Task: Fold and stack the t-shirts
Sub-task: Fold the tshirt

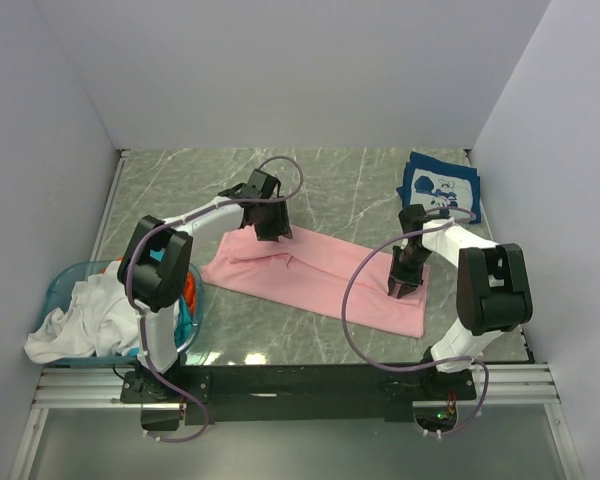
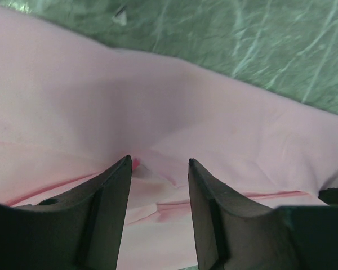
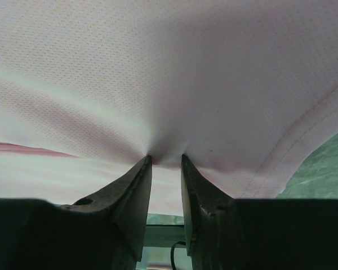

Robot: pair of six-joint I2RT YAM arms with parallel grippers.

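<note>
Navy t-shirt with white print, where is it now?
Top view: the navy t-shirt lies folded at the far right corner of the table, beyond the right gripper, apart from the pink t-shirt.

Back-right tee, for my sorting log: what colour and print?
Navy tee with white print; top view shows it best.

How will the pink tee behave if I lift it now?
Likely floppy: the pink tee puckers into the right claw and lies rumpled under the left claw. Probably light, being thin mesh cloth. Lifted at one end, the rest would likely sag and drag on the table.
</note>
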